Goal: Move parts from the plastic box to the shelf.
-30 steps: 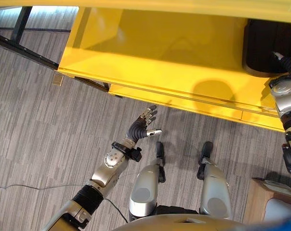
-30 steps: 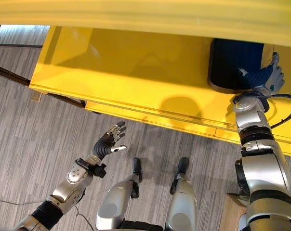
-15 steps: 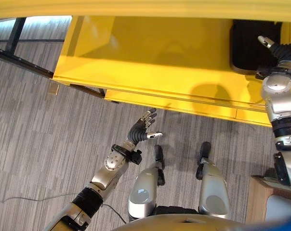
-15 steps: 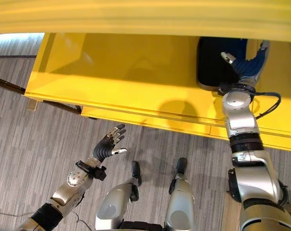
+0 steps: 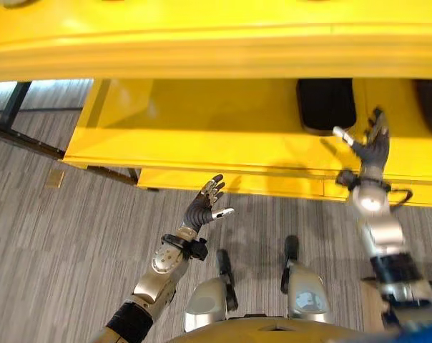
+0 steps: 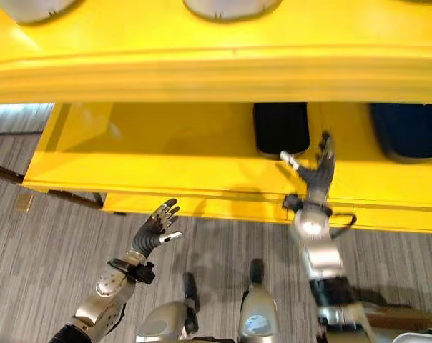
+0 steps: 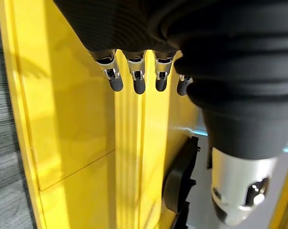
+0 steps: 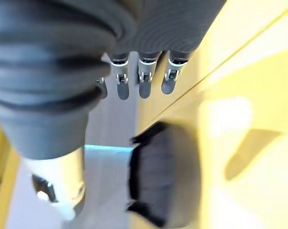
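Observation:
A black part (image 5: 326, 104) lies on the lower board of the yellow shelf (image 5: 202, 128), and a second dark part (image 6: 406, 131) lies to its right. My right hand (image 6: 316, 174) is open and empty, raised just in front of the black part (image 8: 165, 176) and apart from it. My left hand (image 5: 205, 206) is open and empty too, held above the carpet in front of the shelf's front edge (image 7: 129, 157).
Two pale rounded things (image 6: 230, 7) sit on the shelf's upper board. A dark metal frame (image 5: 23, 136) runs along the floor at the left of the shelf. A wooden piece (image 6: 395, 318) stands at the lower right on the grey carpet.
The camera has tilted up, so the upper board now shows. My right hand has moved up and turned, still near the black part, fingers spread. The left hand keeps its pose.

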You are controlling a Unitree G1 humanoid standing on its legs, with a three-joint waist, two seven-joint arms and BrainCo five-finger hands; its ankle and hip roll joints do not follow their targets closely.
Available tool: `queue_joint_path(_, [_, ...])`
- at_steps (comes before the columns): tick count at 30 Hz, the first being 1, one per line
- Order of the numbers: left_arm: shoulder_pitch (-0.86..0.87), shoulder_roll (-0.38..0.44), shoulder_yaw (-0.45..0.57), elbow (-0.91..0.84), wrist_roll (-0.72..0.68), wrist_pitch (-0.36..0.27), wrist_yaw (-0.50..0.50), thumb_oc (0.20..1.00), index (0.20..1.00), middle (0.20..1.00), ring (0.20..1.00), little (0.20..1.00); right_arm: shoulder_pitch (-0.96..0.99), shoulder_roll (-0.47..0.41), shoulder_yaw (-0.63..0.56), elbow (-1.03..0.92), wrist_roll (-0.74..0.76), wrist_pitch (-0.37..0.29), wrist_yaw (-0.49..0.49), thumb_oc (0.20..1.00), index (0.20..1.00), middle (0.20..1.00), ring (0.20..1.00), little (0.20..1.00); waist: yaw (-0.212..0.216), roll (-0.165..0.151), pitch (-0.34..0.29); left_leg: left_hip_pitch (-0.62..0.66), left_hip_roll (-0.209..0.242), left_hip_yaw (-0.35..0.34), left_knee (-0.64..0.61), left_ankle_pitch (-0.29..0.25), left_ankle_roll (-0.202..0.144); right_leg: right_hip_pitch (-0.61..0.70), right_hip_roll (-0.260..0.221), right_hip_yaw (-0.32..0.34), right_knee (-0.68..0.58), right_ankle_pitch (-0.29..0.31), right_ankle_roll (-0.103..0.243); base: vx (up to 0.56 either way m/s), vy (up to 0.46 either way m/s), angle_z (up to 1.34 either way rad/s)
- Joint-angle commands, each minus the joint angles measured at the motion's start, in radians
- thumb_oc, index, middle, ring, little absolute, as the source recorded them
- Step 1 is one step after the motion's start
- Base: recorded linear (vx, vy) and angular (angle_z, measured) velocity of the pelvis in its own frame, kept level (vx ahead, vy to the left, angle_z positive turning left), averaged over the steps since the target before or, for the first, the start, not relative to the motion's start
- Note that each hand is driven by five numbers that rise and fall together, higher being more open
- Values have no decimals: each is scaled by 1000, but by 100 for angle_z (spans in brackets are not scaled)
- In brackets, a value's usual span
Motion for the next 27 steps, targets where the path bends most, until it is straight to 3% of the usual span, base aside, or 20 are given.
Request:
queue_joint_path(1, [28,-4,16,-56,44,-67,-5,1000,1000,1000,1000,1000,-25,-31,-27,-77,-38,-122,13,1000,1000,1000,1000,1000,-13,-16,-66,-42,1,-33,13,64,20,35,29,102,53,-52,7,9,90,-17])
queue_joint_path(8, [48,-15,33,-28,85,-56,-4,1000,1000,1000,1000,1000,134,-7,-21,-136,-3,-103,74,1000,1000,1000,1000,1000,-51,-52,-121,2,-28,-2,7,23,49,74,18,129,0,-15,37,-1,157,-16])
queue_joint_path(12, [64,1,40,-11,95,-50,-67,1000,1000,1000,1000,1000,190,-1,-13,-102,26,-43,124,1000,1000,1000,1000,1000,-63,-67,-132,25,-55,16,-12,10,70,77,4,144,-31,25,67,-14,172,-10])
queue_joint_path(15, [76,25,41,-2,104,-48,-126,1000,1000,1000,1000,1000,241,-2,-8,-64,33,-53,148,1000,1000,1000,1000,1000,-75,-80,-134,24,-69,39,-18,2,79,55,-18,153,-56,76,104,-55,199,-8])
queue_joint_path(17, [81,36,45,3,109,-47,-144,1000,1000,1000,1000,1000,256,-3,-7,-48,42,-52,162,1000,1000,1000,1000,1000,-79,-87,-131,28,-74,63,-18,-6,83,35,-26,136,-59,96,119,-73,126,-13])
queue_joint_path(19, [93,52,49,6,129,-70,-179,1000,1000,1000,1000,1000,251,6,14,-19,29,-60,184,1000,1000,1000,1000,1000,-67,-95,-117,43,-66,141,-18,-12,88,-3,-51,37,11,100,140,-160,105,-56])
queue_joint_path(22, [69,76,24,9,141,-65,-250,1000,1000,1000,1000,1000,240,1,14,8,36,-77,149,1000,1000,1000,1000,1000,-72,-91,-115,28,-68,171,-9,-5,114,-13,-54,44,130,68,123,-107,37,-76])
queue_joint_path(26, [66,79,21,7,143,-62,-262,1000,1000,1000,1000,1000,239,-1,12,11,37,-79,142,1000,1000,1000,1000,1000,-72,-90,-116,24,-67,175,-5,-5,118,-10,-53,44,145,61,118,-36,24,-3])
queue_joint_path(27, [44,108,-14,18,122,-68,-264,1000,1000,1000,1000,1000,214,-22,12,36,50,-56,112,1000,1000,1000,1000,1000,-69,-73,-126,-6,-57,204,34,-26,142,47,-96,15,312,38,88,-159,44,-7])
